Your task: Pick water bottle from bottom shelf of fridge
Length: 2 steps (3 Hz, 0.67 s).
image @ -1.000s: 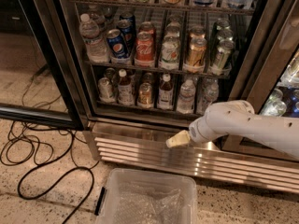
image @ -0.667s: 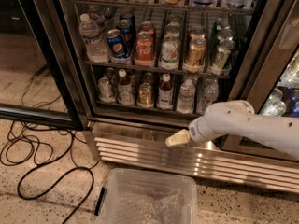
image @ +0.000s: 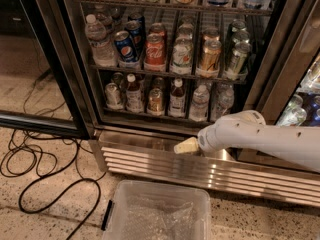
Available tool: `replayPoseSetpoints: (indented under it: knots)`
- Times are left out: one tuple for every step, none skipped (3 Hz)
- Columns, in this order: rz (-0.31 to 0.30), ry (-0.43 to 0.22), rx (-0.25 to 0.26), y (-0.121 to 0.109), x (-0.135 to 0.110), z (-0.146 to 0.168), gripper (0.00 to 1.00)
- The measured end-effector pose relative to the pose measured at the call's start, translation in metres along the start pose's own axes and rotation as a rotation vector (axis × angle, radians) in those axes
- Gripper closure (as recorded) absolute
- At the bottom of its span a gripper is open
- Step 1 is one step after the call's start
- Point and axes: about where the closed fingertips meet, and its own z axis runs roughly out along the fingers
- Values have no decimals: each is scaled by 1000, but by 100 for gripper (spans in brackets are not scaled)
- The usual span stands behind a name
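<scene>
**Still low at the grille – no reach started**

Camera view: the end effector (image: 186,146) sits in front of the fridge (image: 75,79), at the level of the ribbed base grille (image: 160,165) and clearly below the bottom shelf (image: 165,118). It shows only as one cream tip at the end of the white arm (image: 260,136); can't tell whether it's spread or pressed together, and it carries nothing.

Vs. approx 1 s ago: only a small change. The arm and its tip have moved slightly left and nothing on the racks has shifted. So the task is prob. at the approach stage, w/ the lift-and-reach yet to come.

The water bottle (image: 199,103) stands upright on the bottom shelf, right of centre, above and slightly right of the tip. A dark-liquid bottle (image: 176,98) is just beside it on the left, and another clear bottle (image: 223,101) on the right. Tight spacing, so a nudged neighbour is the likely risk.

Floor: a clear plastic bin (image: 165,186) sits below the grille, w/ cables (image: 40,169) looping at left.
</scene>
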Motion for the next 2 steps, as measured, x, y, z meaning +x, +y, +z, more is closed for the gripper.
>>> replayPoseSetpoints:
  knots:
    - [21,-84,47,-11,-22,4,2]
    - [37,-156,93,-27,-45,0,17]
